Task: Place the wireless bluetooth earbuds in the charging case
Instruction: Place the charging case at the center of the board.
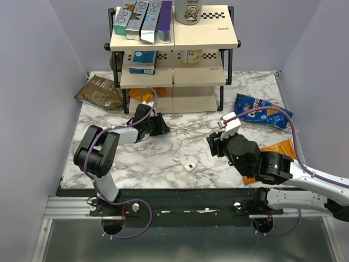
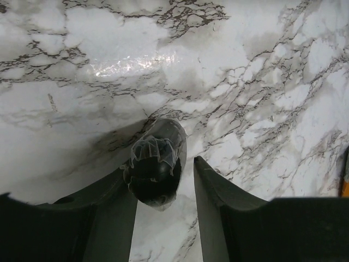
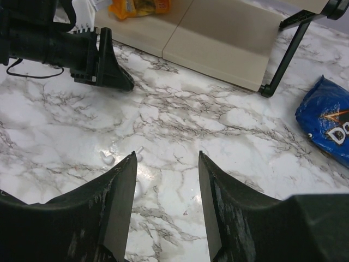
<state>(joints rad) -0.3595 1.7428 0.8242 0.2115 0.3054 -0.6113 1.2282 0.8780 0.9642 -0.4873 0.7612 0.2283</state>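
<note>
Two tiny white earbuds lie on the marble; no black buds show. In the right wrist view one (image 3: 107, 158) lies beside the other (image 3: 138, 152), just left of my left fingertip. The top view shows them as a white speck (image 1: 178, 159) next to the small white charging case (image 1: 190, 166). My right gripper (image 3: 167, 154) is open and empty, right of the case in the top view (image 1: 212, 143). My left gripper (image 1: 162, 126) lies low on the table, open (image 2: 166, 168). A dark rounded lump (image 2: 155, 166) with clear film sits against its left fingertip; I cannot tell what it is.
A three-tier shelf (image 1: 174, 54) with boxes and a cup stands at the back. A brown bag (image 1: 100, 91) lies at back left, a blue chip bag (image 1: 263, 111) at right, an orange bag (image 1: 278, 148) by the right arm. The shelf's leg (image 3: 283, 54) shows ahead of the right gripper.
</note>
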